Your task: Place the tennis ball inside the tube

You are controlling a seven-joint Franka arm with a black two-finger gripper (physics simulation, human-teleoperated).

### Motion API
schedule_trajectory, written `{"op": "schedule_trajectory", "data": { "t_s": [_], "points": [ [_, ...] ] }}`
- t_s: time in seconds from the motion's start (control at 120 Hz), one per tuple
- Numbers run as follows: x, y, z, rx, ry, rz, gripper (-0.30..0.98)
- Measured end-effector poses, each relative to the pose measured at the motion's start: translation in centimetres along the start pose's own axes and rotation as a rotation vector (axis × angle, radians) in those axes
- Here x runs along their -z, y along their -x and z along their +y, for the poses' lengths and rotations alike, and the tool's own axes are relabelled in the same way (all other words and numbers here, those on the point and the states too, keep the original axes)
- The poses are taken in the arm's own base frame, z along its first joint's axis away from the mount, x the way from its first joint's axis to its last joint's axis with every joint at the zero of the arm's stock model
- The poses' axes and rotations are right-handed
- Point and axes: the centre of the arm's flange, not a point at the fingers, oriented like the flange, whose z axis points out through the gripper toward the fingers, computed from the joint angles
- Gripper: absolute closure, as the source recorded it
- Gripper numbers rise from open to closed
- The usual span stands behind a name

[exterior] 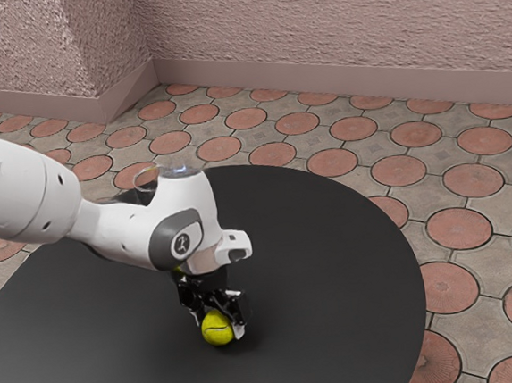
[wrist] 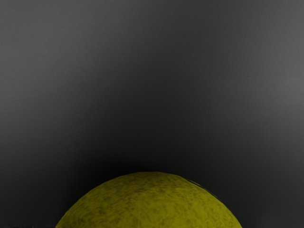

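Yellow-green felt covers the tennis ball (exterior: pixel 217 328), which sits between the fingers of the pincer (exterior: pixel 218 324) on the desk (exterior: pixel 336 283), or very close to it; contact beneath cannot be made out for certain. Both fingers seem to press it from opposite sides, so I judge the pincer to be grasping the ball. The wrist view has its rounded top close under the hand.

Expect a light, springy load: hollow rubber that gives a little under pressure, with a nap that should resist slipping, and nothing fragile about it. The best hold is straight across the widest part. Pinched above that line, a sphere could squirt downward; too hard a squeeze could bulge it and make it drag on entering a snug opening.

Seen from the ball in the exterior view, the arm (exterior: pixel 36 188) comes in from ten o'clock. Toward eleven, partly hidden behind the arm, is what may be the tube (exterior: pixel 141 175), a clear round rim; its full shape and stance cannot be read.

Matt black and round, the desk looks smooth, so a dropped ball would likely roll. Beyond lies a floor (exterior: pixel 473 316) of reddish discs set in grey paving. Rough pinkish walls (exterior: pixel 340 23) meet in a corner at the frame's eleven o'clock, above a plain skirting (exterior: pixel 336 79).
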Motion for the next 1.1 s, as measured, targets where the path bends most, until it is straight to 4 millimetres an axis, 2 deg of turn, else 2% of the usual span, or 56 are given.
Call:
{"op": "schedule_trajectory", "data": {
  "t_s": [0.142, 0.308, 0.475, 0.683, 0.733, 0.975, 1.1],
  "points": [
    [-0.6, 0.2, -0.1, 0.005, 0.001, -0.008, 0.00],
    [-0.7, 0.2, -0.1, 0.007, 0.002, -0.007, 0.24],
    [0.1, 0.2, 0.1, 0.007, 0.005, 0.000, 0.29],
    [8.1, 1.6, 0.5, -0.003, 0.049, 0.056, 0.29],
    [9.9, 2.0, -0.2, 0.009, 0.061, 0.062, 0.29],
    [21.0, 2.9, -5.1, 0.068, 0.082, 0.118, 0.29],
    [25.2, 3.4, -6.7, 0.068, 0.043, 0.128, 0.30]
  ]
}}
